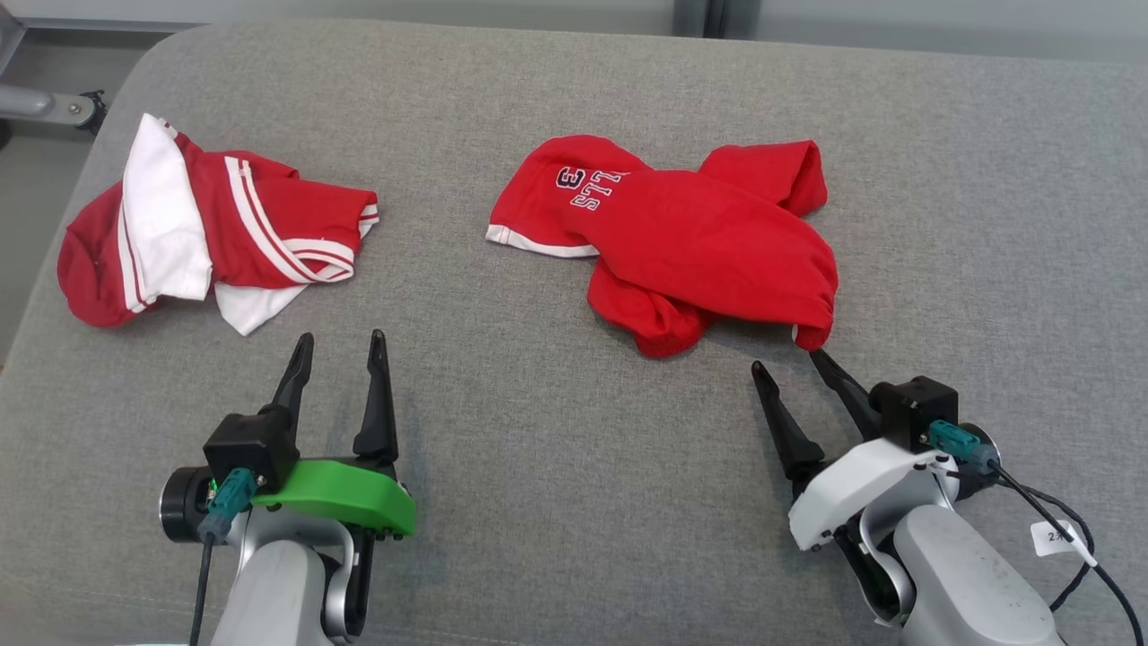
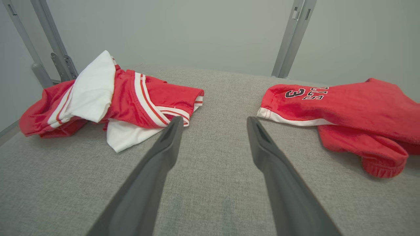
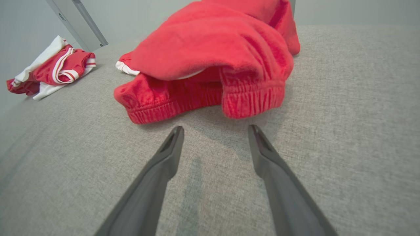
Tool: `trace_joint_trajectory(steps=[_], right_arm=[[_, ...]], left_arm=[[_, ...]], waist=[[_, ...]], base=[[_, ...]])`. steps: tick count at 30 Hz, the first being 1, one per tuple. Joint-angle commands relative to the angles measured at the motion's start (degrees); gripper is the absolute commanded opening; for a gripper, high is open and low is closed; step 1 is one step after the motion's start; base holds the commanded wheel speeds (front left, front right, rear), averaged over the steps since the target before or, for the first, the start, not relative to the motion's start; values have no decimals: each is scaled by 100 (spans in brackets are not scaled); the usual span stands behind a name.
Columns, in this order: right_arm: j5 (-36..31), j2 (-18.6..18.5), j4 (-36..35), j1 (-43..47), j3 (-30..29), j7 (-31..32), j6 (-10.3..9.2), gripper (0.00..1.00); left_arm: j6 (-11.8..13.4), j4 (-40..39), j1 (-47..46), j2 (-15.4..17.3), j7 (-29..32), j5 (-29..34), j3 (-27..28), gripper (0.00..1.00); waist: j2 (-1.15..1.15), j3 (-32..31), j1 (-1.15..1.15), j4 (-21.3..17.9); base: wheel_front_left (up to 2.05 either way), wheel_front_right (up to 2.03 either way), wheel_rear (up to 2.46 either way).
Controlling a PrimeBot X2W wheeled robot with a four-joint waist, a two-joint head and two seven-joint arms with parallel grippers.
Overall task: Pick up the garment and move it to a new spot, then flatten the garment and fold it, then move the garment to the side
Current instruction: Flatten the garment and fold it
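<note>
A crumpled red fleece garment [image 1: 700, 242] with a white hem and the number 3 lies on the grey cushion, right of centre. Its elastic cuff [image 3: 252, 98] hangs just ahead of my right gripper [image 1: 787, 361], which is open with nothing between its fingers; one fingertip sits just under the garment's near corner. From the right wrist view, the right gripper [image 3: 215, 127] points at the cuff with a short gap. My left gripper [image 1: 341, 337] is open and empty, a little short of a red-and-white striped garment [image 1: 215, 233]. In the left wrist view, the left gripper [image 2: 215, 118] aims between both garments [image 2: 108, 98] [image 2: 344, 108].
The grey upholstered surface [image 1: 574, 502] spreads wide around both garments, with its left edge [image 1: 54, 269] close behind the striped garment. Grey metal posts [image 2: 292, 36] stand behind the far edge against a pale wall.
</note>
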Motion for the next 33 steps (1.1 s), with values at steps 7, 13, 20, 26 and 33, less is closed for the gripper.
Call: trace_joint_trajectory(steps=[7,13,20,26,33], right_arm=[[-141,90,-89,-119,-293,-3,-6,100],[-263,141,-391,-38,-533,-3,-6,100],[-560,231,-786,68,-993,-3,-6,31],[-673,347,-825,79,-1223,-3,-6,36],[-586,288,-690,-174,-1204,-3,-6,0]], left_arm=[[37,-173,-89,7,-1,-49,-100,100],[50,-241,34,7,-1,-35,-75,100],[53,-234,117,7,-1,-54,-20,100],[40,-175,111,7,0,-85,-27,100],[8,-99,150,7,0,-85,17,100]], waist=[[0,105,0,127],[0,111,0,203],[0,90,0,162],[0,58,0,113],[0,-26,0,116]], base=[[0,0,0],[0,0,0],[0,0,0],[0,0,0],[0,0,0]])
